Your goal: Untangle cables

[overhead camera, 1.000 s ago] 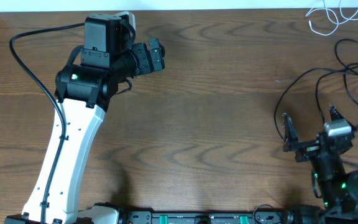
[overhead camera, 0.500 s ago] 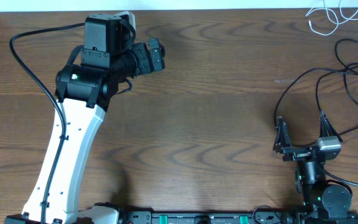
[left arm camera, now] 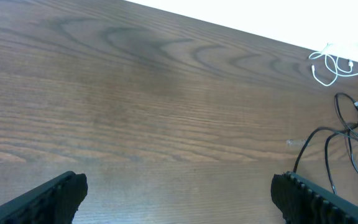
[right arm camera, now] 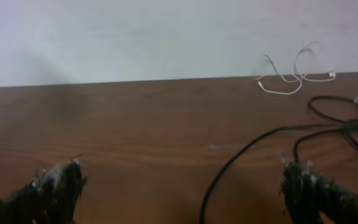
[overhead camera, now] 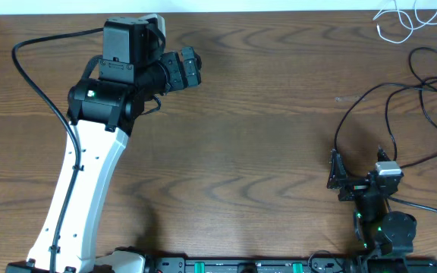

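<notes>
The white cable (overhead camera: 404,19) lies in loose loops at the far right corner of the table. The black cable (overhead camera: 400,91) sprawls in larger loops just in front of it, and the two look apart. In the left wrist view, the white cable (left arm camera: 337,62) and black cable (left arm camera: 347,134) are far off to the right. My left gripper (left arm camera: 180,190) is open over bare wood. My right gripper (overhead camera: 359,171) is open near the front right. In its wrist view a strand of the black cable (right arm camera: 260,140) runs on the table between its fingers, nearer the right one, and the white cable (right arm camera: 294,74) lies far beyond.
The left arm (overhead camera: 89,167) stretches from the front edge to the far left, trailing its own thick black wire (overhead camera: 36,83). A black base rail (overhead camera: 234,265) runs along the front edge. The table (overhead camera: 264,114) ends at a white strip at the back.
My right gripper has come down closer to the table, still open. The left arm and both cables have not moved.
</notes>
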Robot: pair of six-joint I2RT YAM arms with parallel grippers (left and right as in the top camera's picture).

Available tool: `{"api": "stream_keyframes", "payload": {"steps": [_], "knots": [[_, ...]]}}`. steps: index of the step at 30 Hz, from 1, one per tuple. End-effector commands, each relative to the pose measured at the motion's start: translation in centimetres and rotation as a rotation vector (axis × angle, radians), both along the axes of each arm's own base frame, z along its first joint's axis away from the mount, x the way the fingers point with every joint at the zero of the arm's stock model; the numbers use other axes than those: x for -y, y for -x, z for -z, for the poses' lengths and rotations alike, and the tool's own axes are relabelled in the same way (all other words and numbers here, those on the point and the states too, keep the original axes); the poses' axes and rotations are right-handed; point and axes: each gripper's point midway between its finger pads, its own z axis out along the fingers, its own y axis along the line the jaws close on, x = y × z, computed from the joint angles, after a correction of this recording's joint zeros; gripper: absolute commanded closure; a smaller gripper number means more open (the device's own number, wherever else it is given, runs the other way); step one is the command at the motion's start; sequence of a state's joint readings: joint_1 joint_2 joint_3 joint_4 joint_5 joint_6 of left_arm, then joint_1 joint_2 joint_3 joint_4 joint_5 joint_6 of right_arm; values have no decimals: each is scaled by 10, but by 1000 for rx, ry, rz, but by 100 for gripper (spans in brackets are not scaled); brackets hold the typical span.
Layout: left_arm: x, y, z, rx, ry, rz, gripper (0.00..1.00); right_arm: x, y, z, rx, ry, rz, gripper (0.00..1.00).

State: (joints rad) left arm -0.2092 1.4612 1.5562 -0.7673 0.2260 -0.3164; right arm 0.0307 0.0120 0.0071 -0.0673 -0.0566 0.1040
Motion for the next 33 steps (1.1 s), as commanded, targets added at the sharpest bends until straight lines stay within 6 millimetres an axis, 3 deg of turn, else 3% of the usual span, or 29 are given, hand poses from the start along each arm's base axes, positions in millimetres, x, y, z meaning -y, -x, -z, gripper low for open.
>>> {"api": "stream_keyframes", "payload": {"steps": [1, 33], "knots": [[-3, 0, -5, 14, -9, -3, 1, -4, 1, 0, -1, -15, -18, 1], [-9, 0, -2, 6, -36, -27, 1, -4, 1, 1, -2, -15, -18, 1]]}}
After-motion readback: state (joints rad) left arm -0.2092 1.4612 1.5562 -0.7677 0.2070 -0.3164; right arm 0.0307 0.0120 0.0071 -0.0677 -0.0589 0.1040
